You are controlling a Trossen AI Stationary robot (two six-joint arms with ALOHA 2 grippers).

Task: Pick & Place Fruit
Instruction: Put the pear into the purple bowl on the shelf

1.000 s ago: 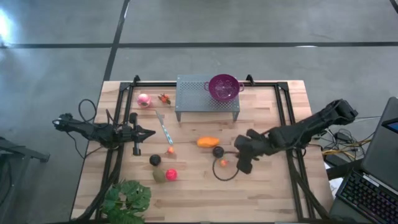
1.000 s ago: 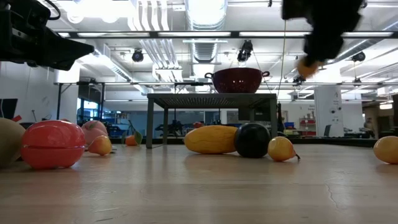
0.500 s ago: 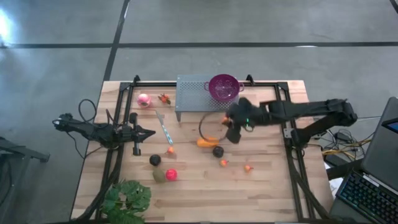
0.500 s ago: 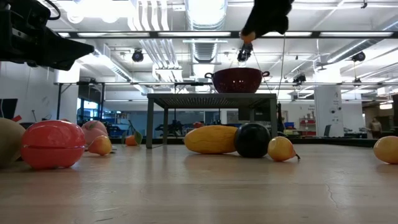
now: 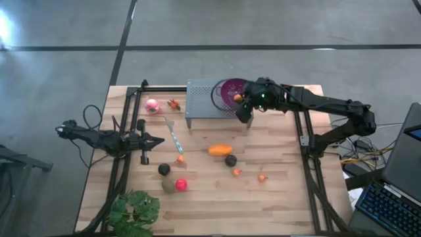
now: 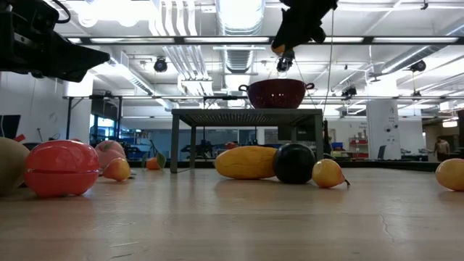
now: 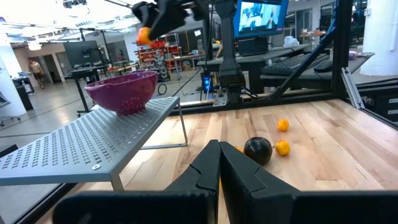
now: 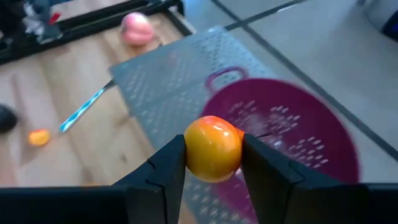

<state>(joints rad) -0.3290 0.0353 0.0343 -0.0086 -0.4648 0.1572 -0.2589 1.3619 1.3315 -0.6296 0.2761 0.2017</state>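
My right gripper (image 5: pixel 241 101) hangs over the purple bowl (image 5: pixel 228 87), which stands on a grey perforated stand (image 5: pixel 204 102) at the far edge. It is shut on a small orange-yellow fruit (image 8: pixel 212 148), which the low view shows above the bowl's rim (image 6: pixel 277 83). My left gripper (image 5: pixel 158 139) waits shut at the table's left side. More fruit lies on the wood: a pink ball (image 5: pixel 152 105), an elongated orange piece (image 5: pixel 220 150), two black balls (image 5: pixel 230 160) (image 5: pixel 164 170), a red ball (image 5: pixel 181 184), an olive piece (image 5: pixel 168 186) and small orange bits (image 5: pixel 236 172). My right gripper pinches the small orange-yellow fruit between its two fingers, one pad on each opposite side (image 8: pixel 188 152). The fingers point down, slanting in from the table's right. The fruit is lifted clear and sits in the air over the purple bowl (image 8: pixel 292 130).
A leafy green plant (image 5: pixel 135 210) stands at the near left corner. A thin blue stick (image 5: pixel 173 135) lies left of the stand. A black frame (image 5: pixel 304 125) runs along the table's sides. Bare wood lies open along the near right part (image 5: pixel 283 204).
My right gripper has carried the small orange-yellow fruit from above the table's middle right, up and toward the far edge, and now stands over the purple bowl on the stand. It has stayed shut on the fruit. The other fruit has kept its place.
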